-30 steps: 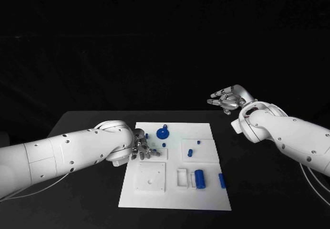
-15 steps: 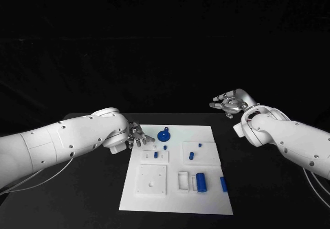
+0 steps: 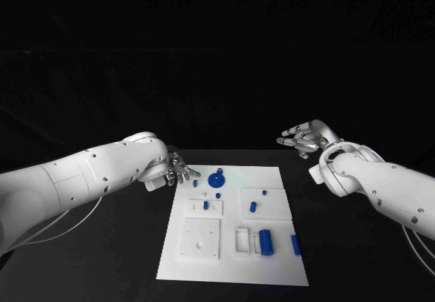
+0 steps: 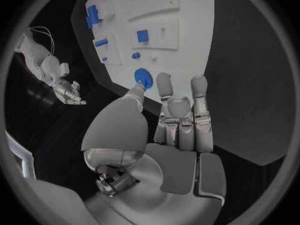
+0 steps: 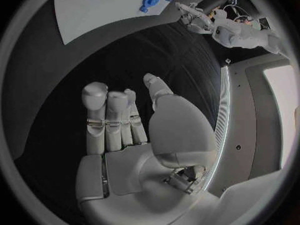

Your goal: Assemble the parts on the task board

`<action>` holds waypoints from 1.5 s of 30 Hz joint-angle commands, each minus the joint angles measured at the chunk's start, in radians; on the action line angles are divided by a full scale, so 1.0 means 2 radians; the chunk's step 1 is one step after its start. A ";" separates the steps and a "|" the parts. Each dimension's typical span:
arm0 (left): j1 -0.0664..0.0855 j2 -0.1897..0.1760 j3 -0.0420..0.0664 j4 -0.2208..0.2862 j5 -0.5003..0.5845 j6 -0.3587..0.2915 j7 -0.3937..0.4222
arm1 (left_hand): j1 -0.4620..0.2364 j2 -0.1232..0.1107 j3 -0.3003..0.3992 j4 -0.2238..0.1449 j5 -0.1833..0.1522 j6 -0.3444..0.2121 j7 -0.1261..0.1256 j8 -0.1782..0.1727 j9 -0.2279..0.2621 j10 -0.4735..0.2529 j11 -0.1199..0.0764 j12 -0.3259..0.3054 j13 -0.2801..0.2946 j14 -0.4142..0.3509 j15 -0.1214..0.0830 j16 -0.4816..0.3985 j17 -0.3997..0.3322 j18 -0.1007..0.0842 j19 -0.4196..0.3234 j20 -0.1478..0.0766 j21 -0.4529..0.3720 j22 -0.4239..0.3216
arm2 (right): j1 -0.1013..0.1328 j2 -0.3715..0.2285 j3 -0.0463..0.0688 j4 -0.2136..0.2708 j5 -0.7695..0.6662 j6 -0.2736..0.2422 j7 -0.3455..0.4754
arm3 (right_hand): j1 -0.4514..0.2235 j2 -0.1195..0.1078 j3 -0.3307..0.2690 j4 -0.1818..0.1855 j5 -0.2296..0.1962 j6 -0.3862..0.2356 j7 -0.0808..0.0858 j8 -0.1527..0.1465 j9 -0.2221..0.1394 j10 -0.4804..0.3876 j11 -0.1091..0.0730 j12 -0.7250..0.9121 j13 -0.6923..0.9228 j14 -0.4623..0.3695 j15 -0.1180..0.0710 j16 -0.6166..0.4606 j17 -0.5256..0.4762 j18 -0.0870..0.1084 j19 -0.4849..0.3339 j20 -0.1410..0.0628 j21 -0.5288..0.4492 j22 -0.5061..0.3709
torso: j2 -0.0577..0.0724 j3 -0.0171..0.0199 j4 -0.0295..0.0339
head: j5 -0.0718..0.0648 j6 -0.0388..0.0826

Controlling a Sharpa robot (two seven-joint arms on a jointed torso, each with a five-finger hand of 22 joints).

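Left hand (image 3: 172, 172), fingers spread and holding nothing, hovers near the round blue part (image 3: 217, 180), likely light, rigid plastic, best pinched by its rim.

My flat matte black table (image 3: 109, 251), one white rectangular task board plate (image 3: 231, 264) lying flat at its middle, dark bare tabletop on every side of that plate
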 commanded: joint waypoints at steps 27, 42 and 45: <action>-0.001 0.044 0.000 -0.080 -0.038 0.061 0.013 | -0.002 0.033 -0.022 -0.034 0.042 -0.006 0.000 0.008 -0.010 0.024 0.004 -0.016 0.001 -0.009 0.001 -0.007 -0.009 -0.007 0.000 0.000 -0.007 0.010 | 0.000 0.008 0.000 0.002 0.004 0.007 0.007 | -0.001 0.002 -0.003 0.000 0.007 -0.003 0.001 -0.002 -0.001 -0.001 -0.001 0.000 0.000 0.001 -0.002 -0.002 0.000 0.009 0.024 0.001 -0.002 0.041 | 0.018 -0.0046 -0.0051 | 0.002 0.004; -0.001 0.050 0.000 -0.083 -0.037 0.076 0.021 | 0.003 0.052 -0.035 -0.056 0.056 0.002 -0.002 0.002 -0.010 0.024 0.003 -0.009 0.004 -0.007 0.001 0.000 -0.003 -0.006 0.000 0.001 -0.004 0.010 | -0.001 0.012 0.000 -0.003 -0.006 0.008 0.005 | -0.002 0.003 -0.001 -0.001 0.007 -0.003 0.001 -0.002 -0.001 -0.002 -0.001 0.000 -0.001 0.001 -0.001 -0.002 0.000 0.009 0.024 0.001 -0.003 0.041 | 0.018 -0.0054 -0.0051 | 0.003 0.005; -0.001 0.050 0.000 -0.084 -0.037 0.078 0.022 | 0.002 0.052 -0.036 -0.056 0.056 0.001 -0.001 0.001 -0.011 0.024 0.003 -0.009 0.004 -0.007 0.001 0.000 -0.004 -0.006 0.000 0.000 -0.004 0.010 | -0.001 0.013 0.000 -0.003 -0.006 0.008 0.004 | -0.002 0.003 -0.001 -0.001 0.007 -0.003 0.001 -0.002 -0.001 -0.002 -0.001 0.000 -0.001 0.001 -0.001 -0.002 0.000 0.009 0.024 0.001 -0.003 0.041 | 0.018 -0.0050 -0.0049 | 0.003 0.005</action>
